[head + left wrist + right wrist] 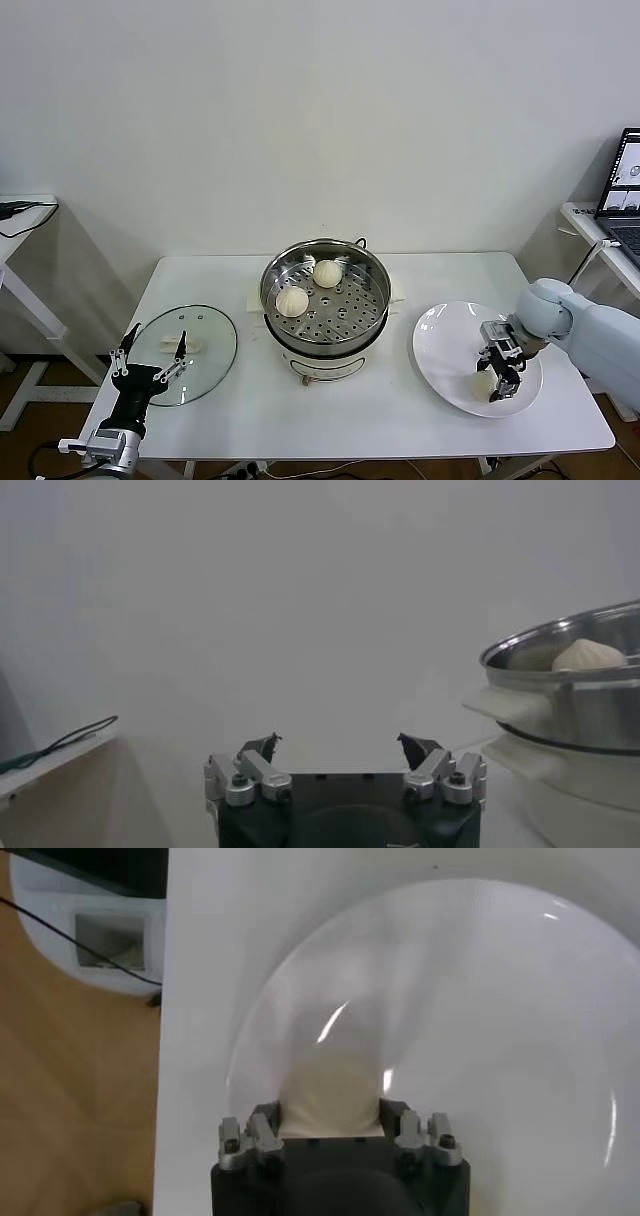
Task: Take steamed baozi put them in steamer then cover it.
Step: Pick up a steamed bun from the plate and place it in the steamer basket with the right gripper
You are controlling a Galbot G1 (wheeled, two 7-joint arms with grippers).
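White table [250,420]; steamer [325,292], steel basket on a white pot base, at table centre; two steamed baozi [292,301] [327,273] on its perforated floor, one toward 9 o'clock, the other toward 12 o'clock, apart from each other; one of them shows over the rim in the left wrist view [588,657].

Glass lid [185,352] flat on the table at 9 o'clock from the steamer, uncovered pot beside it.

White plate [450,350] at 3 o'clock from the steamer; two buns [330,1098] on it, one toward its 6 o'clock edge, the other mostly hidden under the gripper.

Right gripper [497,378] down on the plate; fingers either side of the 6 o'clock bun, pressed against it in the right wrist view [330,1133].

Left gripper [148,358] at the lid's 7 o'clock edge, fingers spread wide, holding nothing [342,748].
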